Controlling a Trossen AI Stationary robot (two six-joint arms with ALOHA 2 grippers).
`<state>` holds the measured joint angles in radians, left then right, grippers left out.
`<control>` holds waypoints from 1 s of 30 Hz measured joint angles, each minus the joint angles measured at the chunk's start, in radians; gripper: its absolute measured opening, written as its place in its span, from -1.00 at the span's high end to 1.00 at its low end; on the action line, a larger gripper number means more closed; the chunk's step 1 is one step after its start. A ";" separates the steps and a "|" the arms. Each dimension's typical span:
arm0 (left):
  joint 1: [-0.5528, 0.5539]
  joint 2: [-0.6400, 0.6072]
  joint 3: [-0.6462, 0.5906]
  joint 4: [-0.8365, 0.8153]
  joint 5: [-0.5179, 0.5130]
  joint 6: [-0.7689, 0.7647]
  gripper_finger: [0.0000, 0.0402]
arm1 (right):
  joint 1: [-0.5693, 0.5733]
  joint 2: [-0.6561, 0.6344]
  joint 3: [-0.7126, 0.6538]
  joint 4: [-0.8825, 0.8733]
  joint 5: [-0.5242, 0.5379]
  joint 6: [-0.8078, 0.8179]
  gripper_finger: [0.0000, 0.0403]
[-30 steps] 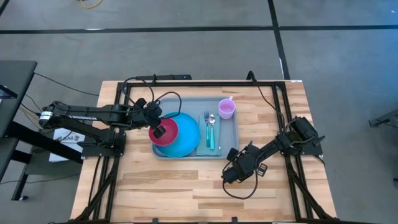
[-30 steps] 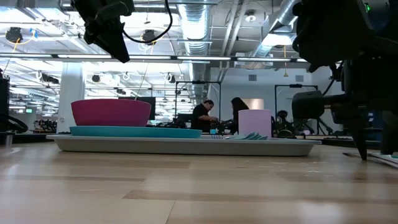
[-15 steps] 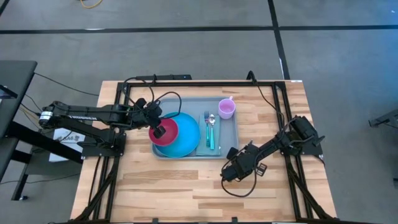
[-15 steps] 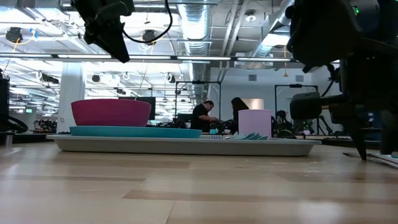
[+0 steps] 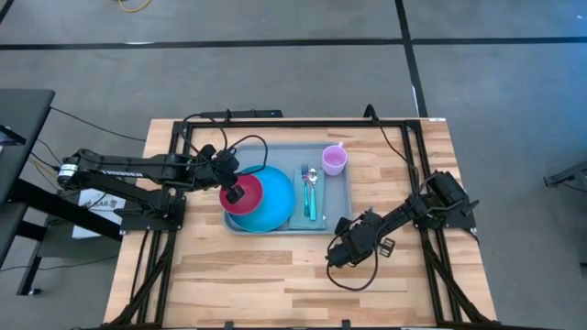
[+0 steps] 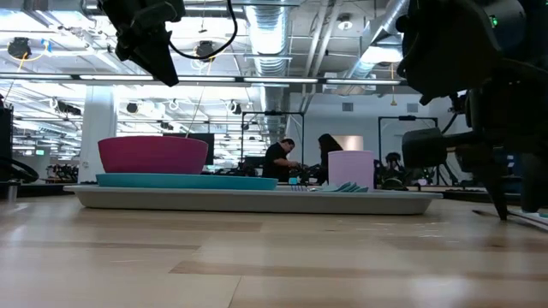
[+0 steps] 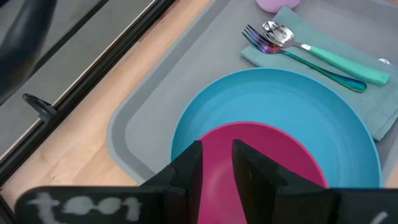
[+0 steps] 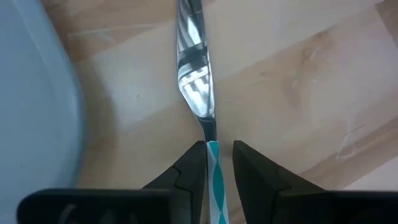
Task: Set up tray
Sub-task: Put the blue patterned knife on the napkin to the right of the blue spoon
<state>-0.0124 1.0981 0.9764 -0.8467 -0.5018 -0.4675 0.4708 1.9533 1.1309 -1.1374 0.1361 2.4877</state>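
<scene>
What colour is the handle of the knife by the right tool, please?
The knife handle is teal with white diagonal stripes, seen best in the right wrist view.

A light wooden table (image 5: 275,275) fills the lower middle of the high view, with a black frame along its edges. The grey tray (image 5: 347,197) lies flat on it near the frame's centre. A knife (image 8: 196,81) lies on the bare wood just beside the tray's lower right corner, its blade shiny and its handle teal and white. Both arm bases sit on the table's left and right sides.
</scene>
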 joint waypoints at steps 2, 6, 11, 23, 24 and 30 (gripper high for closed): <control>0.000 0.000 0.000 0.000 0.000 0.000 0.62 | 0.001 0.000 0.000 0.005 0.010 0.007 0.66; 0.000 0.000 0.000 0.000 0.000 0.000 0.62 | 0.014 0.000 0.000 0.013 0.057 0.015 0.81; 0.000 0.000 0.000 0.000 0.000 0.000 0.62 | 0.029 0.000 -0.001 0.013 0.103 0.015 0.95; 0.000 0.000 0.000 0.000 0.000 0.000 0.62 | 0.066 0.004 0.106 -0.125 0.220 0.023 0.94; 0.000 0.000 0.000 0.000 0.000 0.000 0.62 | 0.066 0.003 0.126 -0.147 0.239 0.021 0.94; 0.000 0.000 0.000 0.000 0.000 0.000 0.62 | 0.000 0.002 0.180 -0.178 0.468 -0.050 0.89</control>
<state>-0.0128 1.0981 0.9764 -0.8469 -0.5014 -0.4675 0.4707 1.9549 1.3109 -1.3157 0.6041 2.4376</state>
